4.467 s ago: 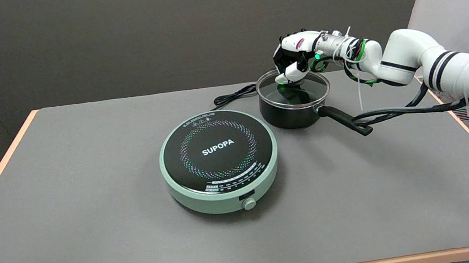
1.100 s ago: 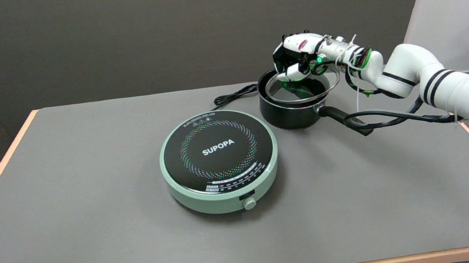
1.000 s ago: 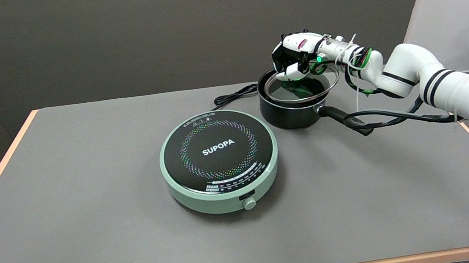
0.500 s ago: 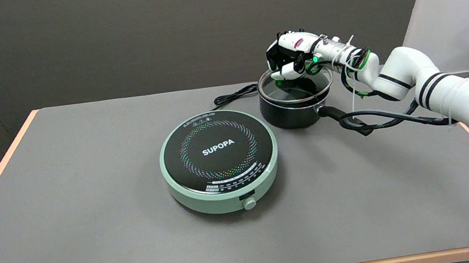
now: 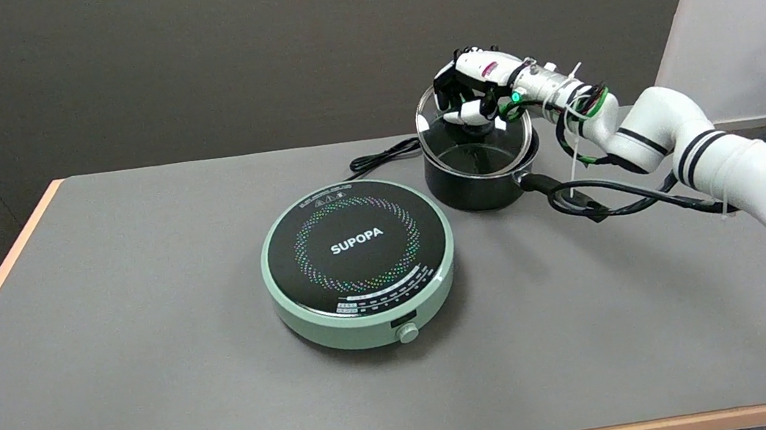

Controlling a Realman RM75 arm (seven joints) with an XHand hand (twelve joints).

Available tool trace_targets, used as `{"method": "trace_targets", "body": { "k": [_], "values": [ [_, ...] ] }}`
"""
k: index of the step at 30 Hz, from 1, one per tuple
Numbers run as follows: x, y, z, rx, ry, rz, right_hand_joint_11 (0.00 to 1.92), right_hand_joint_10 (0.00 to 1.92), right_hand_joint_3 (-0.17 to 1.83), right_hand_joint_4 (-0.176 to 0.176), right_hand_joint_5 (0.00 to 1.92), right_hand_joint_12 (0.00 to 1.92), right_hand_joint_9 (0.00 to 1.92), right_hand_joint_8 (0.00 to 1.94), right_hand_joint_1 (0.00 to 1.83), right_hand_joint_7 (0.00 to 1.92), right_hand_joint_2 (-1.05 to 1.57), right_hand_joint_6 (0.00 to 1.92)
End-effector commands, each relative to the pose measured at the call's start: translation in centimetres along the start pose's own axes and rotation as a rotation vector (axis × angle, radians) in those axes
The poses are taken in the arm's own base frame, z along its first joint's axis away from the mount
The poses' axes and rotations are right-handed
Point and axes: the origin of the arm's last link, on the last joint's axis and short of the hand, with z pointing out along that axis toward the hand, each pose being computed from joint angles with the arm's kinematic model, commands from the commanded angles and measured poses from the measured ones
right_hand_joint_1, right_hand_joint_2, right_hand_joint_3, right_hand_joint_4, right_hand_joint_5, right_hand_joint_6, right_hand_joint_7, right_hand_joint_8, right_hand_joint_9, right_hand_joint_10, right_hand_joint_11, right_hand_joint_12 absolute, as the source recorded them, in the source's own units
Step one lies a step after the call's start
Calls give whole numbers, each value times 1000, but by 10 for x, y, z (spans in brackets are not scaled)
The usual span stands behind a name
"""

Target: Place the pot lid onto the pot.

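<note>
**Head view: lid held tilted over pot**

Right hand (image 5: 469, 91) grips glass pot lid (image 5: 475, 140) at its knob. Lid tilted, far edge raised, near edge at rim of black pot (image 5: 475, 186). Pot stands just beside green induction cooker (image 5: 358, 260) on grey table (image 5: 155, 393).

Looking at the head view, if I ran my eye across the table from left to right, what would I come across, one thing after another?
Green induction cooker → black pot, with the glass lid held tilted above it by the right hand → white right arm.
</note>
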Motion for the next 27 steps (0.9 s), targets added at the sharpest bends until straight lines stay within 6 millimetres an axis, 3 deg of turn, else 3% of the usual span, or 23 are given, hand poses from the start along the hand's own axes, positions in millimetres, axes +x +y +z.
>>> {"method": "trace_targets", "body": {
  "k": [1,9,10,11,12,13,14,15,23,27],
  "values": [
    [-13,9,-6,-18,11,40,0,1886,106,-54,682,1921,770,1209,1188,920,1160,1376],
    [-19,13,-8,-29,-6,44,36,1886,110,-56,661,1921,771,1234,1179,904,1170,1407],
    [-21,13,-9,-31,-12,42,18,1865,66,-54,664,1921,780,1228,1178,907,1190,1402],
    [-22,14,-9,-32,-16,43,27,1725,55,-50,696,1921,801,1148,1189,944,1174,1366],
    [-24,15,-10,-38,-21,44,79,1437,393,46,729,1921,850,875,1053,962,955,1083],
    [-25,16,-10,-46,-27,52,132,1123,797,176,726,1921,894,582,833,928,705,684],
    [-26,17,-10,-51,-30,59,191,903,796,176,716,1921,898,510,801,914,699,575],
    [-26,17,-10,-54,-31,63,244,836,806,176,706,1921,886,475,779,903,694,519],
    [-24,19,-11,-59,-27,67,434,717,827,176,654,1825,834,370,675,846,685,375],
    [-23,20,-11,-60,-21,69,560,651,827,176,632,1584,812,315,609,806,671,339]
  ]
}}
